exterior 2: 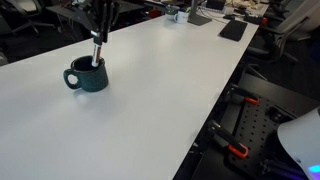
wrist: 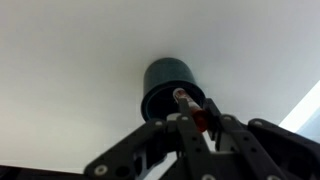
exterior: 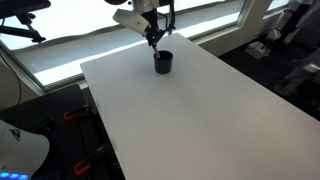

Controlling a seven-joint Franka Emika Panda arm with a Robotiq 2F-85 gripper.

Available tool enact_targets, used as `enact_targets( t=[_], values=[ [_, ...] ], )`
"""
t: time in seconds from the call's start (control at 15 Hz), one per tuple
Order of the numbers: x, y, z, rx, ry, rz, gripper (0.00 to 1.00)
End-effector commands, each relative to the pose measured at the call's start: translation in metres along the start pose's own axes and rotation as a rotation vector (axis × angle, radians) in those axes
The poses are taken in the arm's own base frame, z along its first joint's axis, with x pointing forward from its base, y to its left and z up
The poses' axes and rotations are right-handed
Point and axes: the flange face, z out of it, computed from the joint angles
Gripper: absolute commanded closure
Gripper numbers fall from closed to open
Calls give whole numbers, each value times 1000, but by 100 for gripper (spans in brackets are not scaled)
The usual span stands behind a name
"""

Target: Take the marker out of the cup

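In an exterior view, looks down from high up past one end of the worktop (exterior: 190,110), facing along its length toward a band of windows (exterior: 70,50), far enough off to take in a large part of the top, with the cup (exterior: 163,63) small near the far end under the pincer (exterior: 153,42). In an exterior view, sits lower and nearer by one edge of the worktop (exterior 2: 170,90), facing across it at a slant, with the cup (exterior 2: 87,76) at upper left. In the wrist view, peers close along the pincer (wrist: 197,125) onto the cup (wrist: 172,85) and marker (wrist: 190,105), sharing with both exterior views only that cup and marker, the pincer and the white patch around them.
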Motion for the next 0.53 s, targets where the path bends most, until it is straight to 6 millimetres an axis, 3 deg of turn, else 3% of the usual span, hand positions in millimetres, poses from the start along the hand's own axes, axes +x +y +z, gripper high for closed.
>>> enact_targets(
  t=[0.0,0.47],
  values=[
    [-52,28,-20,-49,-14,165,96],
    [-135,91,-11,-77,-81,386,96]
  ],
)
